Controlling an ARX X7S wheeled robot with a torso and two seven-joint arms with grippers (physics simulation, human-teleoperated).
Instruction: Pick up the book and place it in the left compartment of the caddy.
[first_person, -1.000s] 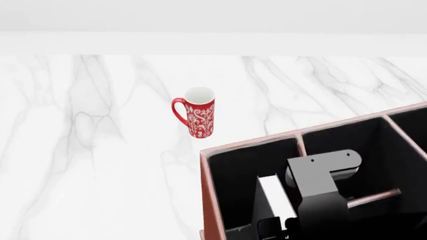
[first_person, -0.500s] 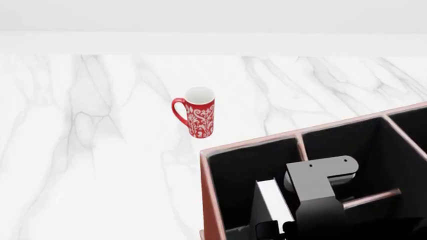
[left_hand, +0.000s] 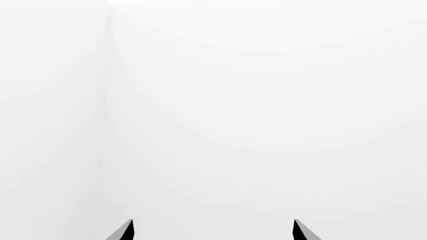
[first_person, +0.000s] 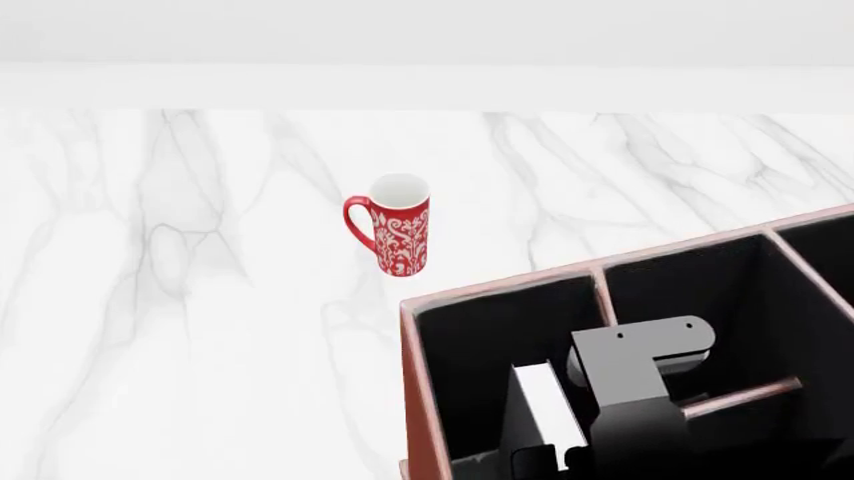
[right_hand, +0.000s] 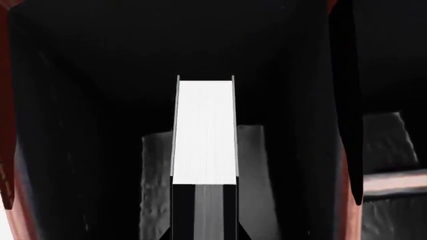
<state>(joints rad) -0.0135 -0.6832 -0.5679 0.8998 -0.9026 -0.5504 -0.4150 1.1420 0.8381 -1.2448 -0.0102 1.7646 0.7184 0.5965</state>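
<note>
overall: clean sim render, sharp, no blur, noise or edge distortion
head view: bright, even, diffuse; marble table (first_person: 160, 300) near white
shadows: mug (first_person: 396, 237) casts almost none; no clear light direction
caddy (first_person: 414, 400): black lining very dark, little interior detail
right wrist view: dim, high contrast; book (right_hand: 205, 130) page edges bright white against black walls
left wrist view: washed-out white, nearly featureless
glare: none

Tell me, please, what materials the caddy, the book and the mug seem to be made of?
The caddy looks like reddish-brown leather or imitation leather, with pale trim and a matte black lining. The book seems a hardcover: thin black boards around white paper page edges. The mug looks like glazed ceramic, red with a white pattern and a white inside. These are renders, so nothing is certain.
</note>
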